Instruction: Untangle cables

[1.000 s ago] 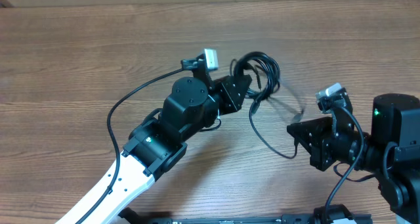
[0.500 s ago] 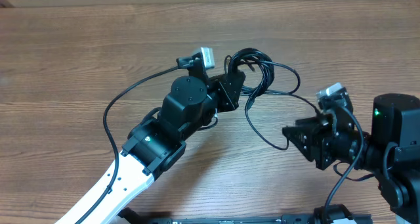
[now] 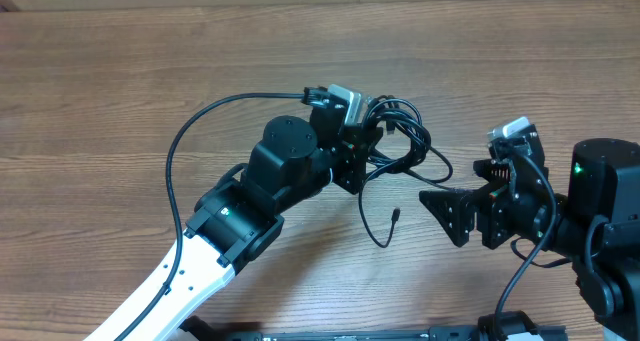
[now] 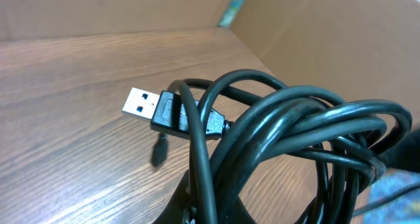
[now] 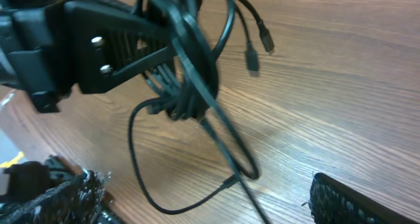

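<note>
1. Wood-grain table [image 3: 120,81] is lying below, with the cables [image 3: 405,141] bunching in a knot above its middle, at the left gripper [image 3: 362,146].
2. The right gripper [image 3: 445,216] is letting go. The length of cable it was stretching rightward a second ago is now hanging slack, its loose end [image 3: 396,217] dangling above the table.
3. One cable is probably working partly free, though the knot is remaining.
4. The left fingers are staying clamped on the cables, with a USB plug [image 4: 141,104] sticking out.
5. The right fingers are standing wide apart, touching nothing.
</note>
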### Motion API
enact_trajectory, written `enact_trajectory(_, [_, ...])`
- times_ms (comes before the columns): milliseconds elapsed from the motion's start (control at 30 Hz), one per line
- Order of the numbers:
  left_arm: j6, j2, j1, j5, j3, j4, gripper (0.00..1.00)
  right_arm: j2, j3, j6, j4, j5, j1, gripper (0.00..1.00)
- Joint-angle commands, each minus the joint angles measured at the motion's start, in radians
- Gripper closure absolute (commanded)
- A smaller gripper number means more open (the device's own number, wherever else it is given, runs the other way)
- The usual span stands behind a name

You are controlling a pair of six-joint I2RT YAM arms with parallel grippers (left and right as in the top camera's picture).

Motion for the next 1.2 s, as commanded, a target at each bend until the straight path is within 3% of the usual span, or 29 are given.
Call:
enact_trajectory(0, [0.088,-0.004,0.003,0.11,0.013,0.025,0.96,-0.008,0.018,-0.016,0.011,0.036,-0.001,0.0])
enact_trajectory(167, [0.039,-0.005,0.003,0.181,0.013,0.074,0.96,-0.008,0.018,-0.016,0.014,-0.003,-0.001,0.02])
enact_trajectory(300, [-0.022,-0.004,0.003,0.203,0.013,0.117,0.96,-0.005,0.018,-0.015,0.024,-0.029,-0.001,0.1])
enact_trajectory(600, [-0.021,-0.004,-0.004,0.252,0.013,0.134,0.96,-0.003,0.018,-0.015,0.068,-0.097,-0.001,0.3])
enact_trajectory(700, [-0.021,-0.004,-0.004,0.252,0.013,0.134,0.96,-0.002,0.018,-0.015,0.071,-0.097,-0.001,0.5])
enact_trajectory(833, [-0.021,-0.004,-0.004,0.239,0.013,0.134,0.96,0.0,0.018,-0.014,0.06,-0.097,-0.001,0.95])
enact_trajectory(1167, [-0.104,-0.004,-0.004,0.161,0.013,0.135,0.96,-0.001,0.018,-0.014,0.041,-0.097,-0.001,0.96])
